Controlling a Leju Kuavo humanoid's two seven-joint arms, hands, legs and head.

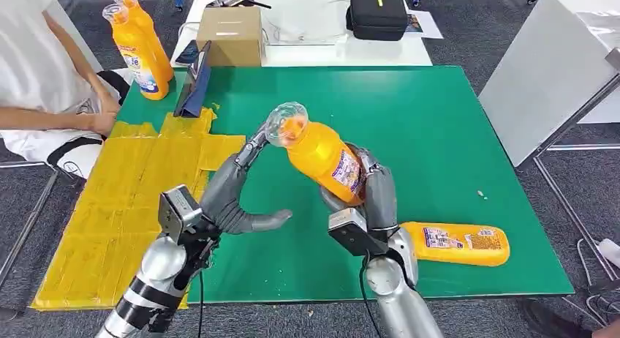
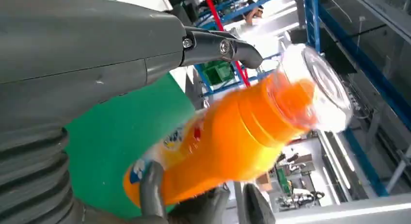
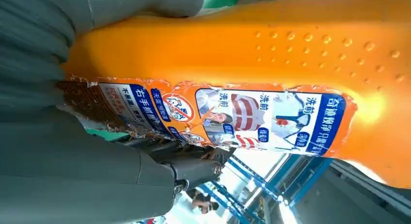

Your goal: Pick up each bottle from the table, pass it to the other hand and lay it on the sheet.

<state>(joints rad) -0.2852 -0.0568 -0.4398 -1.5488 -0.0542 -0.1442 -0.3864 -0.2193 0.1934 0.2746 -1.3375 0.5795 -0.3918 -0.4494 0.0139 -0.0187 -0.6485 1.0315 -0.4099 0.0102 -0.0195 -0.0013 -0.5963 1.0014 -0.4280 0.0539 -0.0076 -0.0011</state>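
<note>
- Bottle [image 1: 320, 156] sits in the right hand [image 1: 369, 195], held above the green worktop [image 1: 439, 133]; its long axis tilts, clear cap toward the left hand [image 1: 234, 195].
- Right fingers wrap its lower body (label side).
- Left fingers [image 1: 252, 149] are spread, empty, fingertips right beside the cap; the yellow sheet [image 1: 131, 199] lies beyond the left hand.

Count of things on and around the green worktop [image 1: 439, 133]

Four orange bottles: one held up [image 1: 322, 156], one lying flat [image 1: 457, 243], two standing [image 1: 139, 56] [image 1: 151, 34]. One yellow sheet [image 1: 117, 221]. One cardboard box [image 1: 230, 36], one black case [image 1: 376, 12], one person [image 1: 44, 82]. Two robot hands: left [image 1: 234, 199], right [image 1: 369, 199].
</note>
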